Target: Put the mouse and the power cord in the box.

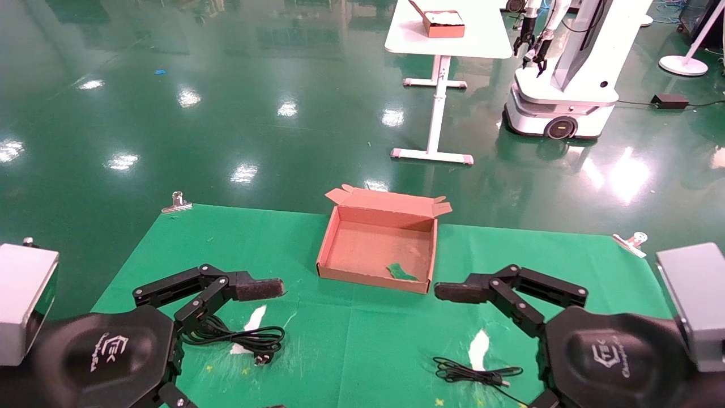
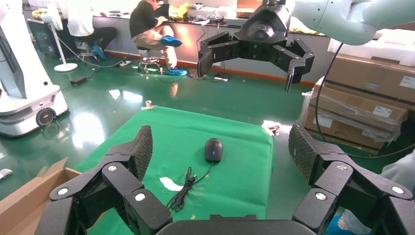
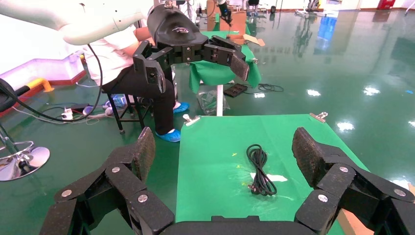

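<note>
The open, shallow brown box (image 1: 371, 279) sits at the middle back of the green cloth, lid flap raised. The coiled power cord (image 1: 244, 338) (image 3: 263, 171) lies at the front left, below my left gripper (image 2: 220, 135), which hangs open and holds nothing; its upper finger (image 1: 257, 289) reaches toward the box. The black mouse (image 2: 213, 149) rests on the right part of the cloth, its thin bundled cable (image 1: 470, 374) (image 2: 183, 190) beside it. In the head view the right arm hides the mouse. My right gripper (image 3: 223, 137) is open and holds nothing, hovering above that side.
A green scrap (image 1: 402, 272) lies inside the box. Metal clips (image 1: 177, 203) (image 1: 631, 241) pin the cloth's far corners. White torn patches (image 1: 253, 319) (image 1: 480, 348) mark the cloth. Beyond stand a white table (image 1: 487, 34) with a smaller box and another robot (image 1: 566, 85).
</note>
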`<state>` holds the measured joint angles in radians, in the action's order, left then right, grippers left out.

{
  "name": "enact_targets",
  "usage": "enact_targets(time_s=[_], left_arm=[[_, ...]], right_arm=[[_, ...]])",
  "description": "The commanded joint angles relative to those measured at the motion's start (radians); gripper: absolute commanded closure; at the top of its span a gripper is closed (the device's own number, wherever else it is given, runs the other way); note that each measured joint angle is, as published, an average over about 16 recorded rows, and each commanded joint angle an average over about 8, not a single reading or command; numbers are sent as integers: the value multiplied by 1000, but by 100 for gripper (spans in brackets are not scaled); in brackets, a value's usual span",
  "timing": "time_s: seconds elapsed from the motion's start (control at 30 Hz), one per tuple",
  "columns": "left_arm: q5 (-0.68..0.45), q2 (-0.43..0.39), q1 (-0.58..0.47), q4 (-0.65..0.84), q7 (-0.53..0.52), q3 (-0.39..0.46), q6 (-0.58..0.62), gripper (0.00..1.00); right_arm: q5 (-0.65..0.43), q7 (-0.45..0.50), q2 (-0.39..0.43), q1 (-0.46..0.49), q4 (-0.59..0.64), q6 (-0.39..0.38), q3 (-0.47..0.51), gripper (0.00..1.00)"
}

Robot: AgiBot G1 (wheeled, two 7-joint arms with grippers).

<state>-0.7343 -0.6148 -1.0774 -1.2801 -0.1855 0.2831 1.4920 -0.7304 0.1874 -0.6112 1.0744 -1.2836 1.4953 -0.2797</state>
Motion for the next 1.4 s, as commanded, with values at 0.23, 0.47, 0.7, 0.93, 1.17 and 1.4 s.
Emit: enact_targets(time_s=[0.23,0.47,0.7,0.93,1.17,1.4], left_arm=[[0,0,0,0,0,0,0,0],[0,0,0,0,0,0,0,0],[0,0,0,-1,0,0,0,0],[-30,1,-9,7,12,10,7,0],[-234,-39,-121,114,99,95,57,0],[-525,-143,-301,340,269,249,78,0]], right_arm=[[0,0,0,0,0,0,0,0],[0,0,0,0,0,0,0,0],[0,0,0,0,0,0,0,0],[-18,-11,1,3,11,6,-6,0],[-125,-73,-4,45,114,56,-55,0],[-341,-231,-36,161,324,70,-173,0]])
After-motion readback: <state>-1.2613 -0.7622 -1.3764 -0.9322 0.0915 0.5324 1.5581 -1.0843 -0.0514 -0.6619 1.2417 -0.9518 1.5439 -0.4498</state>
